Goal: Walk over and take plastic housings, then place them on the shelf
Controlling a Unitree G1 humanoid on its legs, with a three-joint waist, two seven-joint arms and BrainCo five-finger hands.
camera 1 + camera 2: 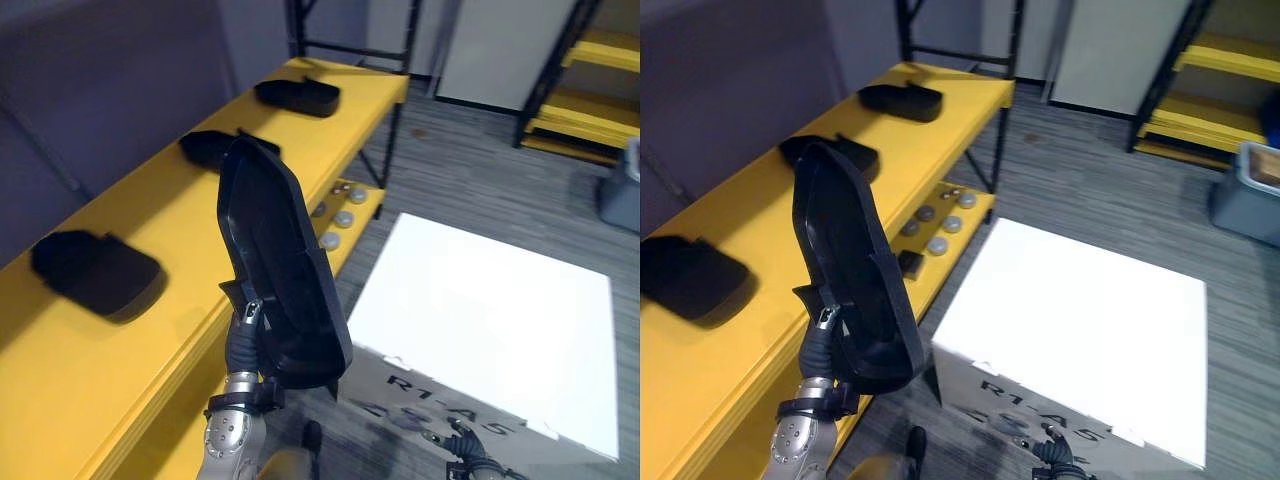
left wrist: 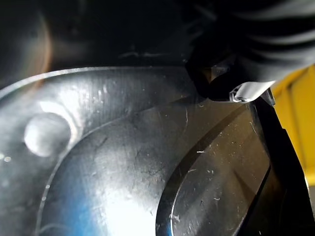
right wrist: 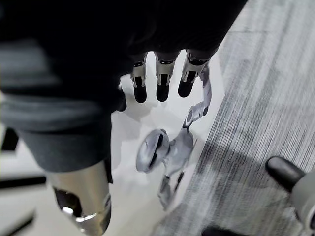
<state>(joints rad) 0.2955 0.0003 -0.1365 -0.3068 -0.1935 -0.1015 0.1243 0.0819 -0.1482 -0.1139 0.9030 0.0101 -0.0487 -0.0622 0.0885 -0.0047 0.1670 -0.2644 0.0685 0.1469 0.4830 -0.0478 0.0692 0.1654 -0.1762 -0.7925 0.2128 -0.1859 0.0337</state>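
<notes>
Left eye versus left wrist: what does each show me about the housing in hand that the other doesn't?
Left eye view: the held housing stands nearly upright in the left hand by the yellow shelf, where more housings lie; a white box sits to its right. Left wrist view: fine scratches and a round bump on the housing's glossy inner face, a finger at its rim. Both: the held housing and some yellow shelf.

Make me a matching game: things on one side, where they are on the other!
Things:
1 upright housing
2 white box
3 grey discs
4 flat housings

Places:
A on the floor
B on the shelf top
C in the left hand
D on the lower board

Pairs: 1-C, 2-A, 3-D, 4-B.
</notes>
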